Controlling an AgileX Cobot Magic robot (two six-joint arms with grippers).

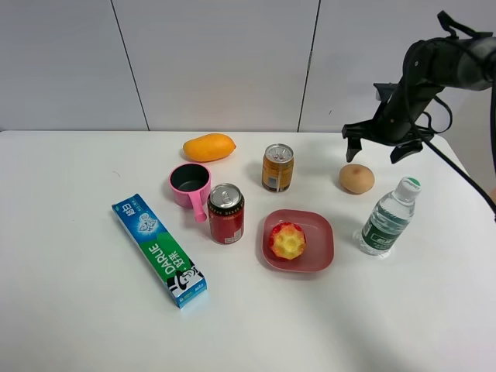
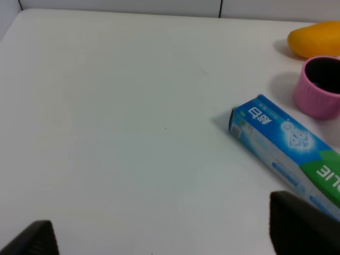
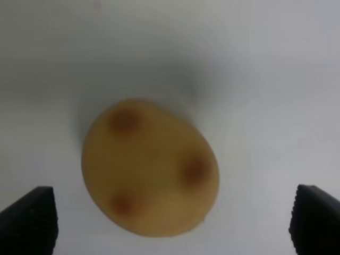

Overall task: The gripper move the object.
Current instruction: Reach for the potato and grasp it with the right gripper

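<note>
The object (image 1: 356,179) is a roundish tan-brown lump with matte skin and three darker spots. It lies on the white worktop (image 1: 77,310) between a gold can (image 1: 277,167) and a water bottle (image 1: 390,217), apart from both, with a red plate (image 1: 324,246) just in front. The right end effector (image 1: 377,152) hangs over the object's far side, its fingers spread wide and clear of it.

There are two drink cans, a red can (image 1: 225,214) and a gold can (image 1: 277,167), plus one each of mango (image 1: 208,146), potato (image 1: 356,178), pink cup (image 1: 190,183), Darlie toothpaste box (image 1: 158,249), water bottle (image 1: 387,217), red plate (image 1: 322,232) and bumpy fruit (image 1: 287,240).
</note>
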